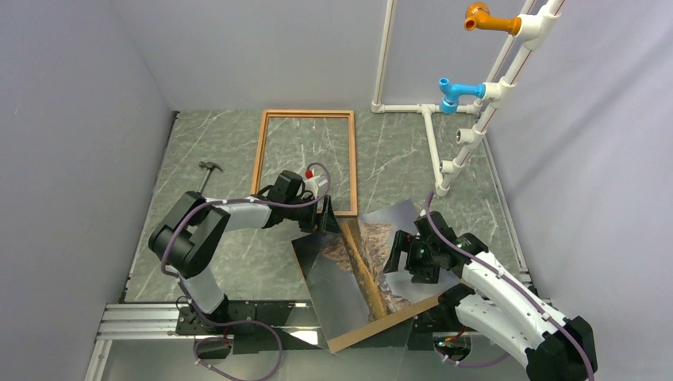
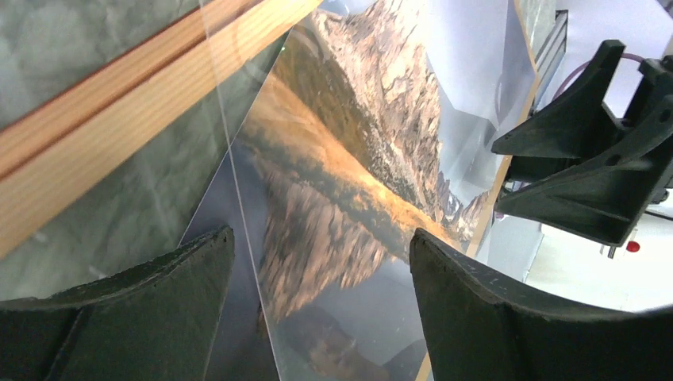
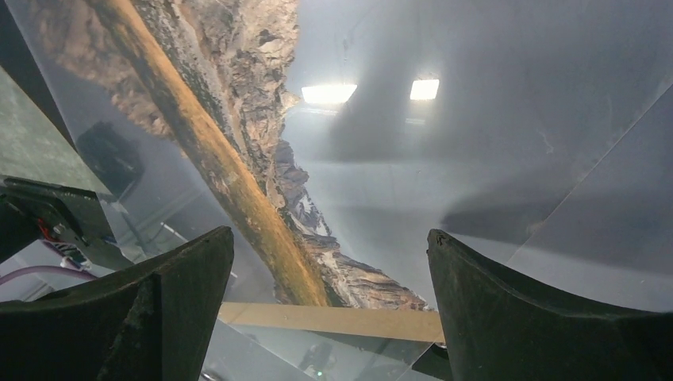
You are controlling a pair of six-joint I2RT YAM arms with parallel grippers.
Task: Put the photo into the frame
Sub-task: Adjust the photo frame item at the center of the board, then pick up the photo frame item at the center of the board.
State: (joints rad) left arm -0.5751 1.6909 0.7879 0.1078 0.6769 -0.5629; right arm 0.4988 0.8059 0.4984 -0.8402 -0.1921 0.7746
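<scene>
Photo wasn't in the frame, both grippers hanging open over it

The photo (image 1: 373, 248) lay face up at the front of the table (image 1: 397, 159), turned at an angle, on top of a brown board (image 1: 381, 320) whose edge stuck out along the near side. The frame (image 1: 309, 113) lay flat further back, with the table showing through it, and its near right corner was just beside the middle of the photo's far edge. The left gripper (image 2: 317, 238) hovered right at that corner, fingers wide apart with nothing between them; its camera also caught the thin edge of what looked like a clear sheet there. The right gripper (image 3: 329, 238) hung over the right side of the photo, fingers spread wide too, gripping nothing. A hammer (image 1: 209, 169) sat off to the left of the frame.
</scene>
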